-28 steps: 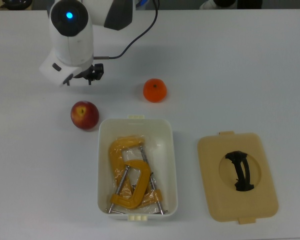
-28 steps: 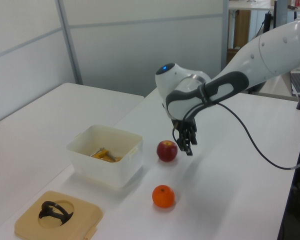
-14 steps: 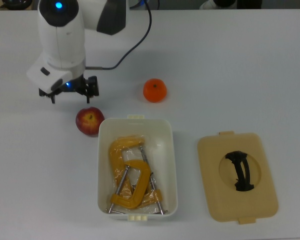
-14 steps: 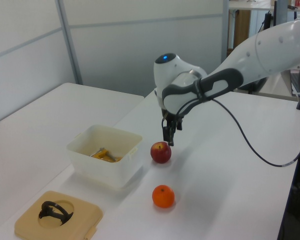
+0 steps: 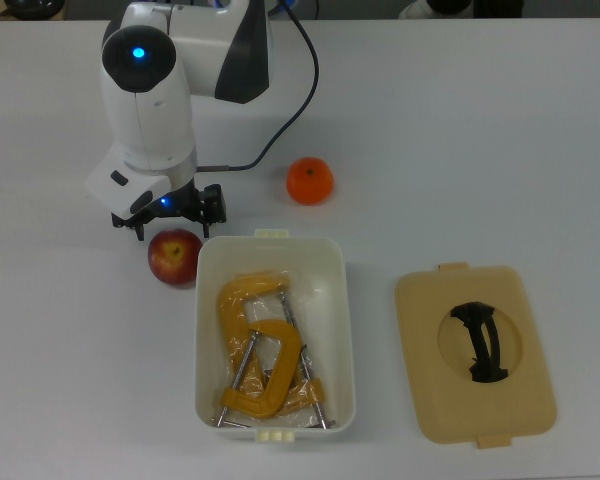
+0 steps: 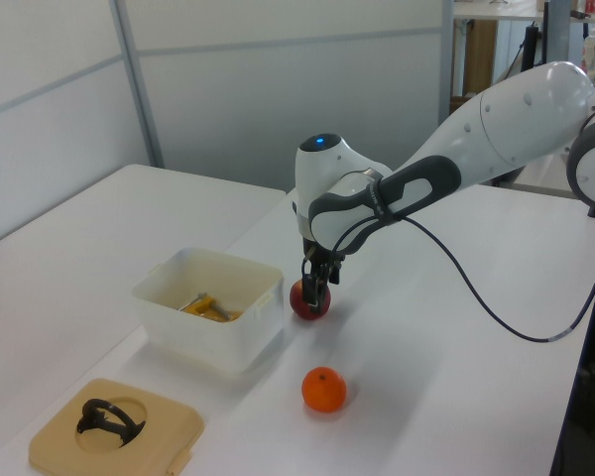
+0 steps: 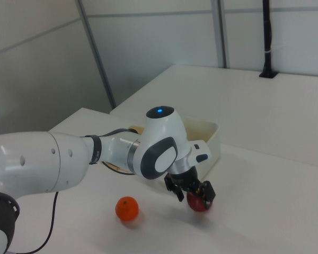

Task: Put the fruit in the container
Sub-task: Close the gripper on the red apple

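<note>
Surface: white tabletop, plain panel walls behind.
Apple: on the table, touching or just beside the white tub on the top view's left.
Gripper: fingers spread, straddling the apple's top, not clamped yet as far as I see.
Orange: apart, beyond the tub's short end.
Tub contents: yellow C-clamps; lid off.
My plan: drop lower, centre fingers w/ apple, mind the tub wall, close gently, lift clear of rim.

Glossy red skin on the apple; dimpled matt peel on the orange. Smooth white plastic container, yellow painted metal clamps inside. Matt beige plastic lid. Smooth white table.
</note>
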